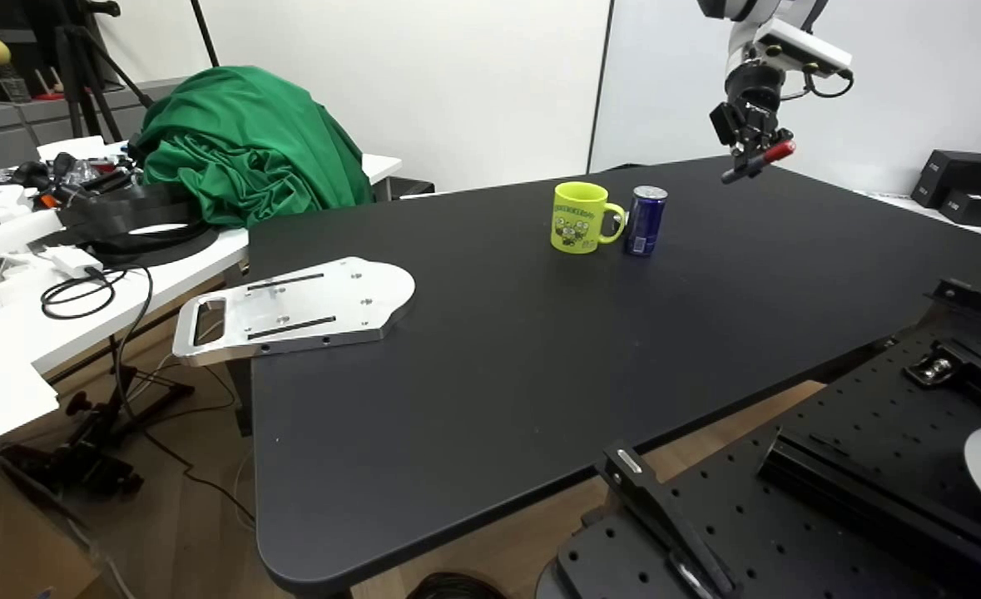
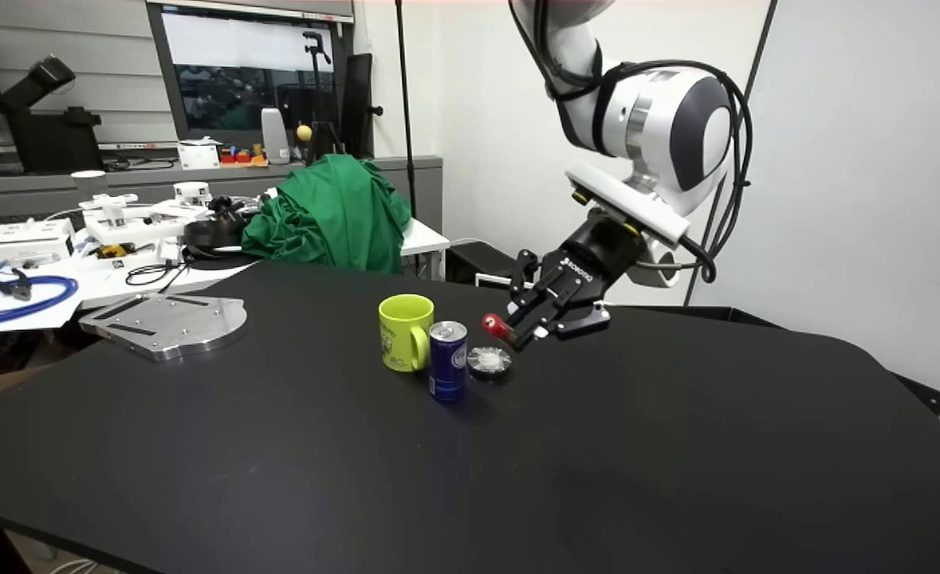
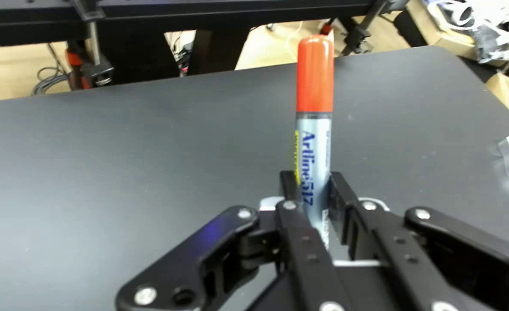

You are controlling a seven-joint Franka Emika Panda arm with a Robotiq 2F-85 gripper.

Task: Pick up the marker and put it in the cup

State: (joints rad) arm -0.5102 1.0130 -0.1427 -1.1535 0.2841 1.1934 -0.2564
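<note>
The marker (image 3: 314,142) has a red cap and a grey body with printed text. My gripper (image 3: 312,190) is shut on the marker's body in the wrist view, and the red cap points away from the fingers. In both exterior views the gripper (image 1: 754,156) (image 2: 527,325) holds the marker (image 1: 778,150) (image 2: 496,325) tilted above the black table. The yellow-green cup (image 1: 572,225) (image 2: 403,331) stands upright on the table, to the left of the gripper in both exterior views. The cup is out of the wrist view, and its inside bottom is hidden.
A blue can (image 1: 645,221) (image 2: 447,363) stands close beside the cup's handle. A small round dark item with a clear top (image 2: 489,361) lies by the can. A metal plate (image 1: 315,299) (image 2: 171,323) lies at the table's edge. A green cloth (image 1: 249,150) is heaped behind.
</note>
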